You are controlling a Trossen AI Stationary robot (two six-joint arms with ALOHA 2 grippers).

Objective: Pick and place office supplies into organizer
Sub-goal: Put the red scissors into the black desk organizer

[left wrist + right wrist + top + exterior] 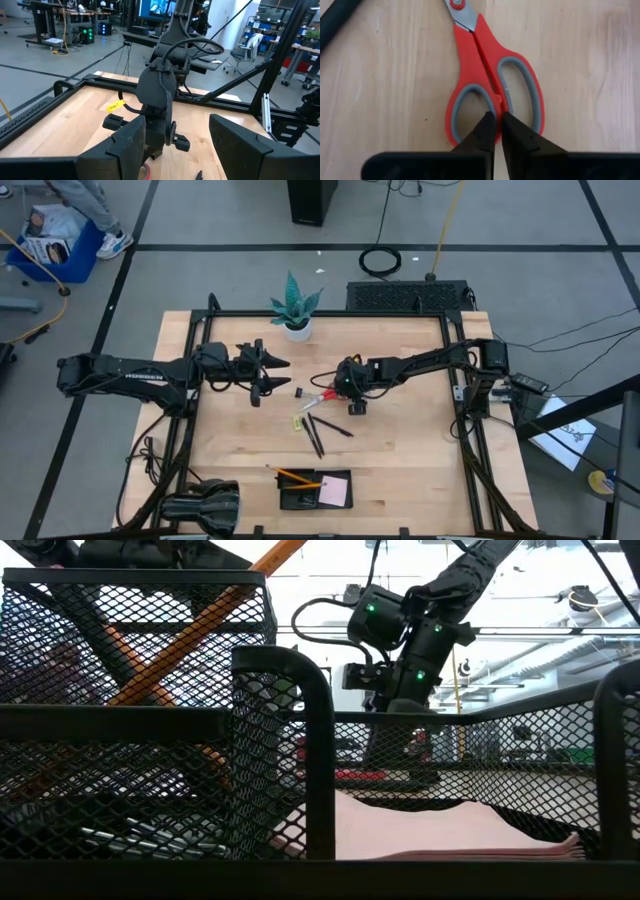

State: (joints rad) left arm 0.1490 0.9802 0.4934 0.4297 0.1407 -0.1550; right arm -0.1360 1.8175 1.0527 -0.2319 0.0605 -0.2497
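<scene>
1. The scissors [492, 97] lose their blade tips past the right wrist picture's edge; from above, the right claw [342, 383] covers only part of the handles.
2. In the low view, the organizer [300, 710] mesh screens the surface and cuts off the note pad [450, 830].
3. The clip [299, 393] is small but can be made out.

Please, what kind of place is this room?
Probably a robotics lab or workshop. A wooden table in a black frame carries two robot arms, cables lie on the taped floor, and benches with monitors stand behind.
</scene>
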